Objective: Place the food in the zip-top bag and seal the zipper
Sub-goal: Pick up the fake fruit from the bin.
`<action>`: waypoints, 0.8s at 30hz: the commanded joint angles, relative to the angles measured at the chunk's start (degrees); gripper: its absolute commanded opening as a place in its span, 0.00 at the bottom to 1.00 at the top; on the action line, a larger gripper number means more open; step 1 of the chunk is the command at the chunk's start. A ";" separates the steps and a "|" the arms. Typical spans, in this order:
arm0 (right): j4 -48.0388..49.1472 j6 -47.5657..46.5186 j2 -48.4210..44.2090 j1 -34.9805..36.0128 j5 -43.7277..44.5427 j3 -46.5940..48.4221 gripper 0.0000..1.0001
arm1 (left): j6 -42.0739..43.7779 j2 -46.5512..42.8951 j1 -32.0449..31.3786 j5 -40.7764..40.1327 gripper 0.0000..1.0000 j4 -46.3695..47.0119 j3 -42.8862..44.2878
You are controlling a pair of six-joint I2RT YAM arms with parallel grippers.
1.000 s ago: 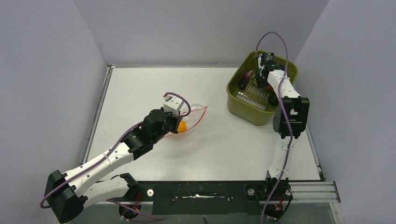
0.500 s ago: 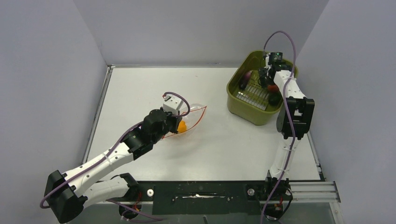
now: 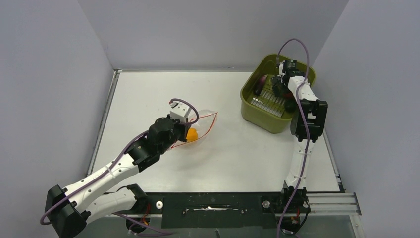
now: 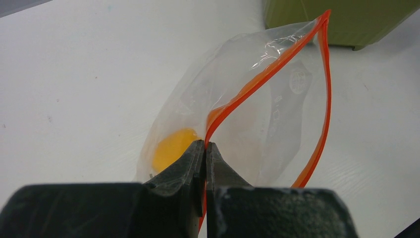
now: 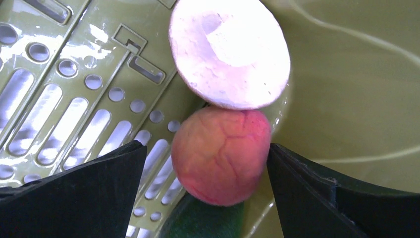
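The clear zip-top bag [image 3: 200, 126] lies mid-table with its mouth open; a yellow-orange piece [image 3: 192, 134] sits inside it. My left gripper [image 4: 205, 145] is shut on the red-orange zipper strip [image 4: 270, 74] and holds one lip up; the other lip [image 4: 324, 99] curves away to the right. The yellow-orange piece [image 4: 171, 148] shows through the plastic. My right gripper [image 5: 205, 163] is open inside the olive-green basket [image 3: 302, 69], one finger on each side of the red-orange round fruit [image 5: 222, 154]. A pale round slice [image 5: 229, 52] lies just beyond it, a dark green piece [image 5: 208, 218] under it.
The basket [image 5: 346, 74] has a slotted floor [image 5: 74, 99] and stands at the table's back right, near the right wall. A purple piece [image 3: 261, 81] shows in it at the left. Grey walls close in the table on three sides.
My right wrist has shifted within the basket, back towards its middle and lower over the food. My left gripper has kept its hold on the bag, shifting slightly.
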 commanded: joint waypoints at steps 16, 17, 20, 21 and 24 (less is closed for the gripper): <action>4.15 -3.49 -1.39 -0.72 -3.62 0.91 0.58 | 1.02 -1.63 -0.08 -1.08 0.00 3.25 -0.01; 3.98 -3.44 -1.83 -0.71 -3.59 0.82 0.57 | 1.02 -1.58 -0.08 -1.37 0.00 3.23 -0.03; 3.74 -2.63 -3.54 -0.67 -3.90 -0.20 0.57 | 1.25 -1.18 -0.08 -2.00 0.00 2.73 0.12; 3.71 -2.21 -4.23 -0.62 -4.38 -0.67 0.57 | 1.28 -1.05 -0.08 -2.02 0.00 2.70 0.18; 4.08 -1.06 -6.47 -0.21 -5.67 -2.69 0.56 | 1.18 -0.94 -0.03 -1.85 0.00 2.70 0.22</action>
